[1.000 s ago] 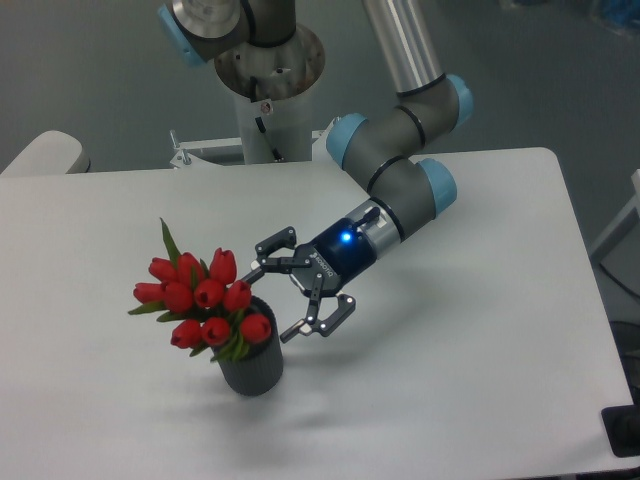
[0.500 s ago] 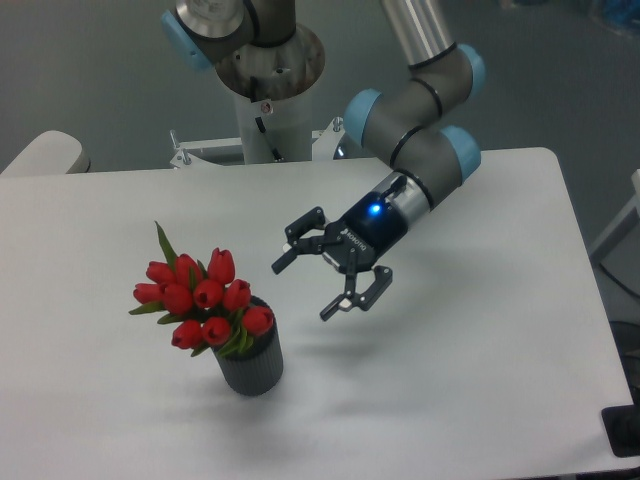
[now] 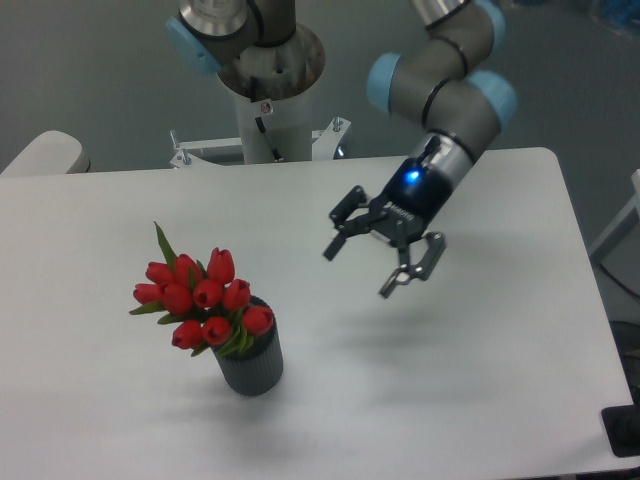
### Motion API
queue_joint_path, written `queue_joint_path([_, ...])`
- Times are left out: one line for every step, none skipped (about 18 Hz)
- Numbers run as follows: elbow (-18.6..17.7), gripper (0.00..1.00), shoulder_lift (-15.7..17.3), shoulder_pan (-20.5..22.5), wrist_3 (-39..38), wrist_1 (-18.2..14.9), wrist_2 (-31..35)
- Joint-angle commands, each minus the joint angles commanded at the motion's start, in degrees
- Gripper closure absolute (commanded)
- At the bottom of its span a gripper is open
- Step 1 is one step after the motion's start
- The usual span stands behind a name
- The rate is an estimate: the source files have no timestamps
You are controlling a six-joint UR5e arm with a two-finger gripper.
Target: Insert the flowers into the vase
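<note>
The flowers [image 3: 203, 301], a tight bunch of red tulip buds with green pointed leaves, stand in the vase [image 3: 253, 364], a small dark grey ribbed cylinder on the white table at the front left. Their stems are hidden inside it. My gripper [image 3: 360, 270] hangs above the table's middle, well to the right of the bunch and apart from it. Its fingers are spread open with nothing between them.
The arm's grey base column [image 3: 268, 95] rises behind the table's back edge. The white table [image 3: 480, 400] ends at the right and front. A pale rounded object [image 3: 45, 155] shows at the far left.
The gripper has let go of the flowers and drawn back up and to the right, away from the vase. The bunch stays in the vase.
</note>
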Motion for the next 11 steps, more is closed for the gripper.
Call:
queue_joint_path([1.1, 0.0, 0.1, 0.2, 0.1, 0.0, 3.1])
queue_joint_path([2.5, 0.0, 0.1, 0.2, 0.3, 0.0, 6.3])
queue_joint_path([3.8, 0.0, 0.1, 0.1, 0.2, -0.1, 9.8])
queue_joint_path([5.0, 0.0, 0.0, 0.0, 0.1, -0.1, 12.8])
queue_joint_path([6.4, 0.0, -0.3, 0.0, 0.1, -0.2, 15.6])
queue_joint_path([8.0, 0.0, -0.5, 0.0, 0.2, -0.3, 18.0])
queue_joint_path([9.7, 0.0, -0.6, -0.1, 0.1, -0.5, 20.0])
queue_joint_path([11.2, 0.0, -0.8, -0.1, 0.2, -1.0, 22.5])
queue_joint_path([12.7, 0.0, -1.3, -0.3, 0.4, -1.8, 26.1])
queue_joint_path([14.8, 0.0, -2.2, -0.4, 1.0, -2.1, 30.2])
queue_joint_path([16.9, 0.0, -3.2, -1.1, 1.1, -2.3, 33.5])
